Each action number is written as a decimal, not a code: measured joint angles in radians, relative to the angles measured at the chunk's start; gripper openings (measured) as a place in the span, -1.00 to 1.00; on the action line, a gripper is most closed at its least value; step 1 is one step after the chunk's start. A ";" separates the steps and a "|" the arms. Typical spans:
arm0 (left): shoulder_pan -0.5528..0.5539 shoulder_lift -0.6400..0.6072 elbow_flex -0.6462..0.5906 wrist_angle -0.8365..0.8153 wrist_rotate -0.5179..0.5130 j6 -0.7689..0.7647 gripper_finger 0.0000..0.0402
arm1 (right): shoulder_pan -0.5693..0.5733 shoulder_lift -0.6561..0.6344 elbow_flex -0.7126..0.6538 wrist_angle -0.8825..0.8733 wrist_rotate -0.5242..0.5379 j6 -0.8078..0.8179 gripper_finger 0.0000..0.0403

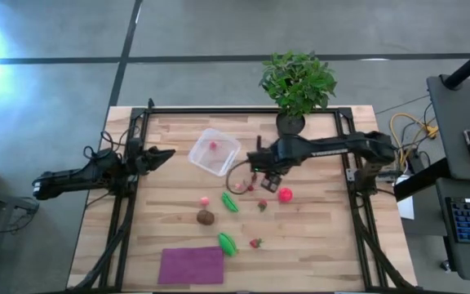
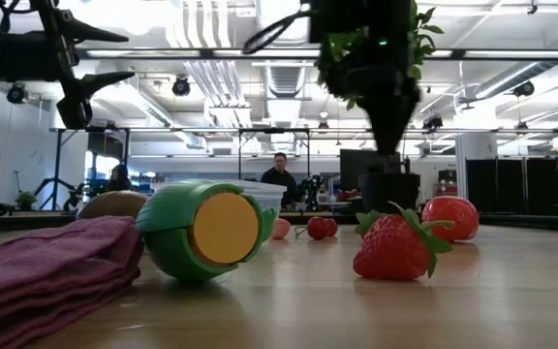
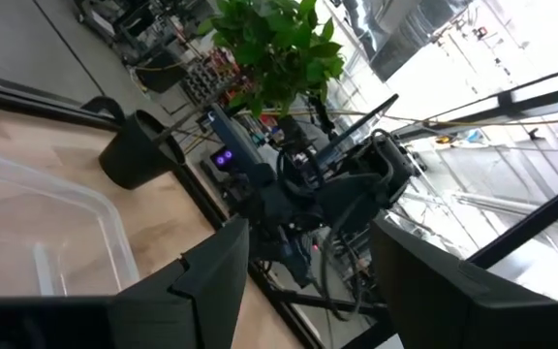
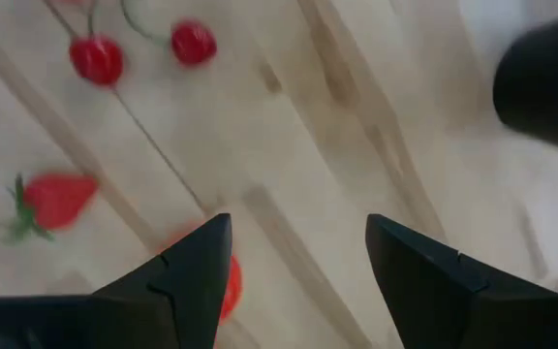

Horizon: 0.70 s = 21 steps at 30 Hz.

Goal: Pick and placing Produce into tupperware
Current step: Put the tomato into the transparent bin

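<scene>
A leafy potted plant (image 1: 298, 86) stands at the far edge of the wooden desk (image 1: 317, 237), while a folded purple cloth (image 1: 191, 265) lies flat near its front edge.

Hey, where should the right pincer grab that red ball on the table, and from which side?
Probably straight from above, closing across the middle of the red ball. It is round, so the widest part gives the surest hold, and it sits alone on the wooden table with bare wood around it. The right pincer is open and hangs just beside it.
</scene>
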State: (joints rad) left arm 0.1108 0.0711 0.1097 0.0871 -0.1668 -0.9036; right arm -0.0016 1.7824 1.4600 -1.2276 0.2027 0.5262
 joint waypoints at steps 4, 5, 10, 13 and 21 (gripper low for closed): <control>0.000 0.000 0.000 0.000 0.020 -0.006 0.00 | 0.054 -0.087 -0.090 0.002 0.000 -0.023 0.15; -0.001 0.000 0.000 0.000 0.020 -0.006 0.00 | 0.071 -0.106 -0.116 0.002 0.000 -0.039 0.15; 0.000 0.004 0.000 0.001 0.019 -0.005 0.00 | 0.162 -0.167 -0.235 0.007 0.000 -0.079 0.15; 0.000 0.006 0.000 0.000 0.019 -0.005 0.00 | 0.210 -0.171 -0.284 0.044 -0.001 -0.081 0.15; 0.000 0.039 0.000 -0.001 0.017 -0.004 0.00 | 0.270 -0.164 -0.349 0.173 0.029 -0.081 0.16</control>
State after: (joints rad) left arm 0.1112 0.1098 0.1093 0.0864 -0.1497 -0.9081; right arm 0.2685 1.6181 1.1107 -1.0544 0.2321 0.4450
